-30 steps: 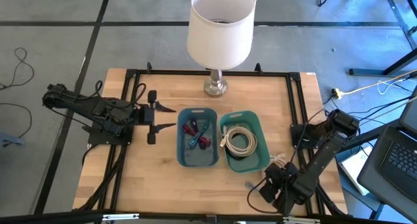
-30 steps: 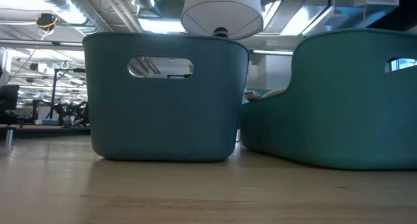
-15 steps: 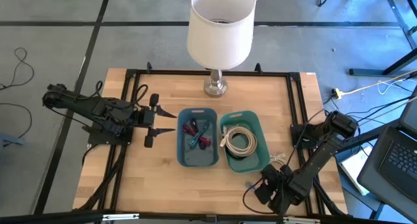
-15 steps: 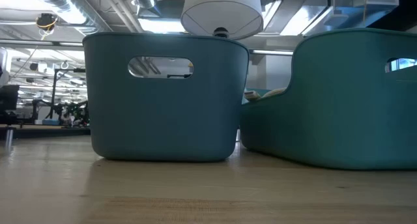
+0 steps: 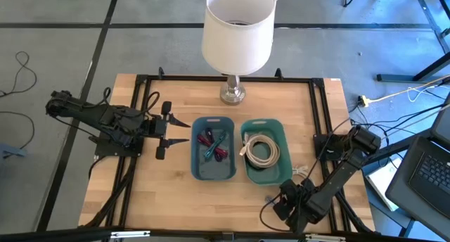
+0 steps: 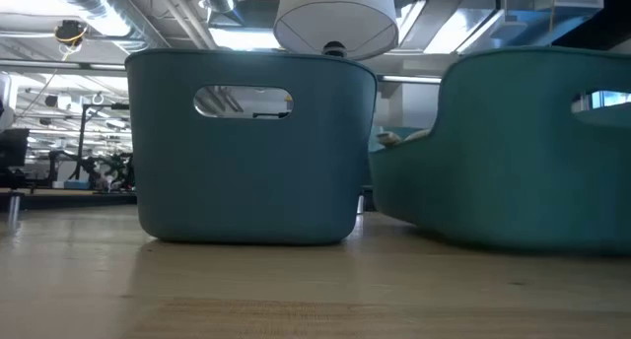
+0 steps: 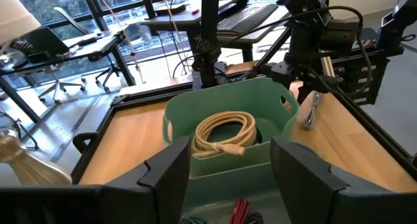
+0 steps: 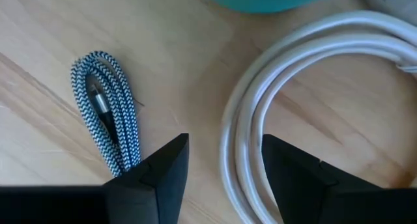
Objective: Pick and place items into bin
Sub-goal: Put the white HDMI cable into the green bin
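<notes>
My right gripper (image 5: 283, 202) points down, open, near the table's front right corner. In the right wrist view its fingers (image 8: 176, 152) stand on either side of a strand of a coiled white cable (image 8: 238, 120) lying on the wood. I cannot tell whether they touch it. A black-and-white braided cable bundle (image 8: 111, 113) lies beside it. The teal bin (image 5: 264, 152) holds a cream coiled cable (image 7: 221, 136). The blue bin (image 5: 213, 148) holds red, purple and teal straps (image 5: 211, 145). My left gripper (image 5: 164, 129) waits open, left of the blue bin.
A white-shaded lamp (image 5: 238, 31) stands at the table's far edge behind the bins. A black frame rail (image 5: 320, 108) runs along the table's sides. Bare wood lies between my left gripper and the blue bin and in front of both bins (image 6: 296, 290).
My right gripper has sunk toward the table and gone a little toward the near left. The teal bin has turned, its near end swinging toward the blue bin, so it now sits straighter. My left gripper has turned slightly in place.
</notes>
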Robot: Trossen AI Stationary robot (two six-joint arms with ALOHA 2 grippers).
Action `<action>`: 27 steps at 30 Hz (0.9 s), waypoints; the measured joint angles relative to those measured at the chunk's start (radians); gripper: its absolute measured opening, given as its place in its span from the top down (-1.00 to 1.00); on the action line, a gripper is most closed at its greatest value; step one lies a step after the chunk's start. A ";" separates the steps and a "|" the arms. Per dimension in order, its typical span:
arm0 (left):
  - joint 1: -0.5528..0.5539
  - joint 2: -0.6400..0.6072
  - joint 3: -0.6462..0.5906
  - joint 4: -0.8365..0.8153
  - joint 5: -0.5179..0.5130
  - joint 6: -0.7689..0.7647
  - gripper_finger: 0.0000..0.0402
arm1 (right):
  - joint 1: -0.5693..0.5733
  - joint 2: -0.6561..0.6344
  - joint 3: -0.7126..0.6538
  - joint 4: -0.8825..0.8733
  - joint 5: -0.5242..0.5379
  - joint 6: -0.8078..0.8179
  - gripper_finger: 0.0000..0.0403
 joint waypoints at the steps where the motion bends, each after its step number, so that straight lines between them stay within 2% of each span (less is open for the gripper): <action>1: 0.000 0.000 0.000 0.000 0.000 0.000 -0.02 | 0.000 0.000 0.000 -0.001 -0.001 0.000 0.02; 7: 0.000 0.000 0.000 0.000 0.000 0.000 -0.02 | -0.001 0.003 0.008 -0.017 0.000 0.000 0.10; 11: 0.000 0.000 0.000 0.000 0.000 -0.007 -0.02 | -0.001 0.007 0.058 -0.052 0.072 -0.027 0.24; 15: 0.000 0.000 0.000 0.000 0.000 -0.012 -0.02 | 0.000 0.006 0.113 -0.095 0.084 -0.055 0.33; 19: 0.000 0.000 0.000 0.000 0.000 -0.018 -0.02 | 0.025 0.006 0.152 -0.096 0.071 -0.052 0.36; 27: 0.000 0.000 0.000 0.000 0.001 -0.018 -0.02 | 0.075 0.006 0.148 -0.101 0.000 0.039 0.37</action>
